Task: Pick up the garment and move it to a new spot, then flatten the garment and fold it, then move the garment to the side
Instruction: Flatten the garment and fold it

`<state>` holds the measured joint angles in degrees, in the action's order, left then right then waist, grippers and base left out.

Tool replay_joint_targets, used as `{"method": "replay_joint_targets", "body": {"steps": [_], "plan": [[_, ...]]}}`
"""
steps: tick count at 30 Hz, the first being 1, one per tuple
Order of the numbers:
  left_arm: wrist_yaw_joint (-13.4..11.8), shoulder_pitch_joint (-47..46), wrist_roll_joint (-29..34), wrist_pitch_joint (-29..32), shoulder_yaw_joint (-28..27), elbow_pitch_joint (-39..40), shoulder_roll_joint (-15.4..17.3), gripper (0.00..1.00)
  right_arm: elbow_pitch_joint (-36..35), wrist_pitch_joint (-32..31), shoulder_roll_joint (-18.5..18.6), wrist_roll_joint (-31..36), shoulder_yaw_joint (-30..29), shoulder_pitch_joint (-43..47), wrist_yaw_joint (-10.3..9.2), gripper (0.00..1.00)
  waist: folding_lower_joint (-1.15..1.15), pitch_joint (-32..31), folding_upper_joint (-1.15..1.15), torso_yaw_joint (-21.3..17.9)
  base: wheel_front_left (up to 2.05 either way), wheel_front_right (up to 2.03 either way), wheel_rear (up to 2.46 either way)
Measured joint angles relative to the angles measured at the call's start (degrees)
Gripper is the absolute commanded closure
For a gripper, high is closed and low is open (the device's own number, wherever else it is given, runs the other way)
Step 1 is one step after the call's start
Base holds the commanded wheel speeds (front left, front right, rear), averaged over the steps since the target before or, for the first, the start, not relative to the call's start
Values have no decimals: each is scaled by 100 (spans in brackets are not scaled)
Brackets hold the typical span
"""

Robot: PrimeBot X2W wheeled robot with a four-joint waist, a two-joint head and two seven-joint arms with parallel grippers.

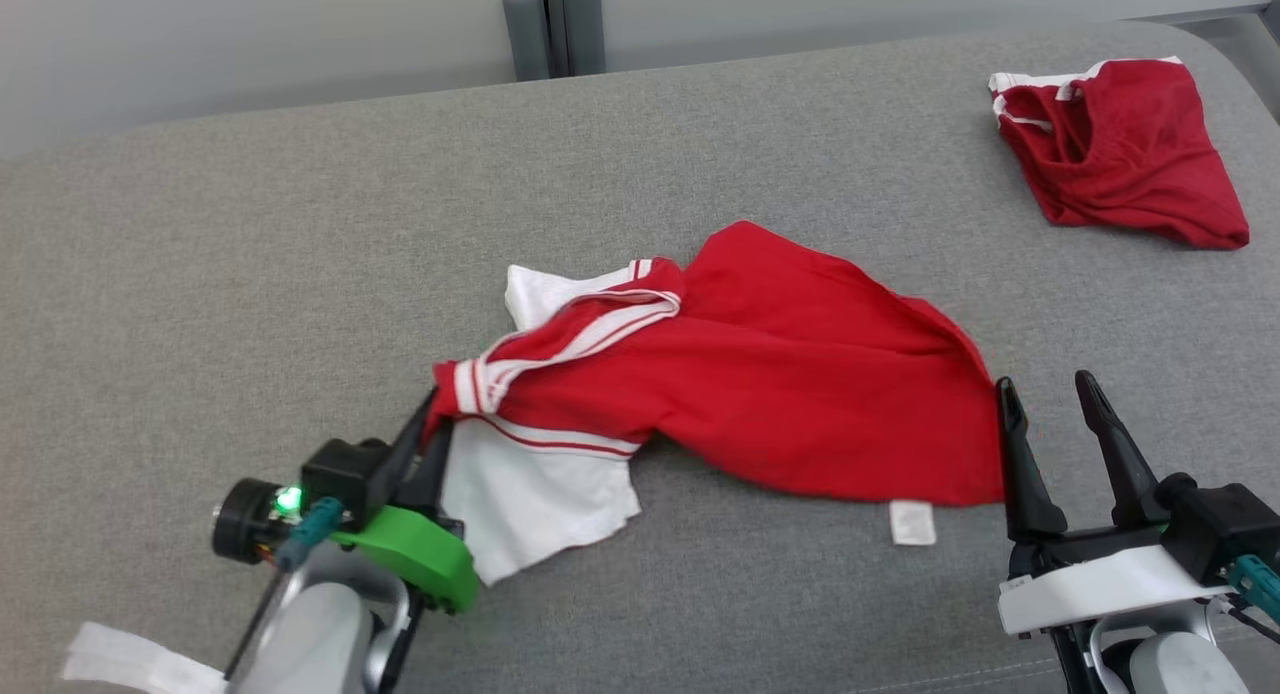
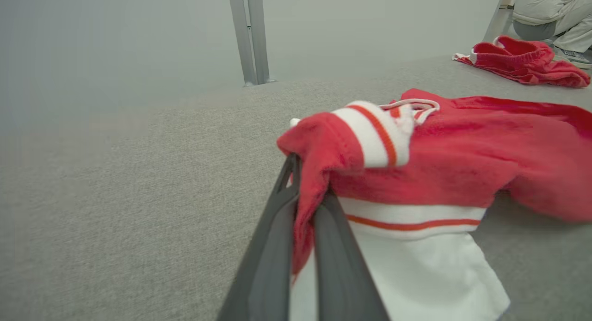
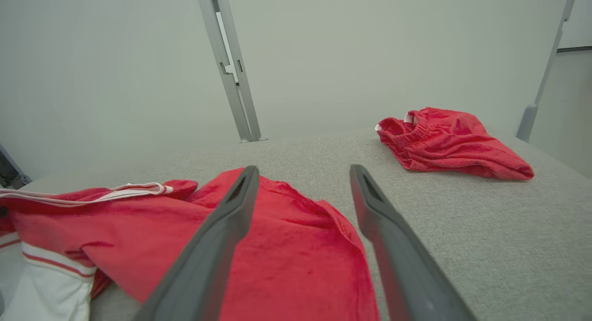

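Note:
A crumpled red and white garment with striped trim lies in the middle of the grey cloth surface. My left gripper is shut on the garment's left end, beside the striped cuff; in the left wrist view the red cloth is pinched between the two dark fingers of the left gripper. My right gripper stands open at the garment's right edge, nothing between its fingers. In the right wrist view the right gripper hovers over the garment's red hem.
A second red garment with white trim lies bunched at the far right; it also appears in the wrist views. A grey post stands behind the surface. A white tag lies by the hem. A person crouches far right.

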<state>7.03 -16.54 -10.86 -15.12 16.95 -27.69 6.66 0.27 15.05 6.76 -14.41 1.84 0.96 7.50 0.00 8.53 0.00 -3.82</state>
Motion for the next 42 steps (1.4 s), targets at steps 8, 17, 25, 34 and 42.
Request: {"method": "replay_joint_targets", "body": {"steps": [8, 17, 25, 34, 42], "plan": [[-51, 21, -58, 1, -567, -199, 283, 0, 268, 0, -3, 45, -223, -1, 0, 0, 0, -4, 0, -42, 0, 0, 0], [-57, 414, 32, 1, -925, 335, 21, 0, 377, 0, -13, 62, -289, 62, 0, 0, 0, -163, 0, 99, 0, 0, 0], [-203, 1068, 107, 1, -1613, 1345, -147, 0, 343, 0, -15, 69, -245, 168, 0, 0, 0, -408, 0, 300, 0, 0, 0], [-210, 1640, 345, 1, -2132, 1986, -243, 0, 271, 0, 14, 76, -65, 332, 0, 0, 0, -698, 0, 522, 0, 0, 0], [-69, 1968, 444, 0, -2109, 2046, -280, 0, 197, 0, 76, 103, 47, 492, 0, 0, 0, -868, 0, 666, 0, 0, 0]]}}
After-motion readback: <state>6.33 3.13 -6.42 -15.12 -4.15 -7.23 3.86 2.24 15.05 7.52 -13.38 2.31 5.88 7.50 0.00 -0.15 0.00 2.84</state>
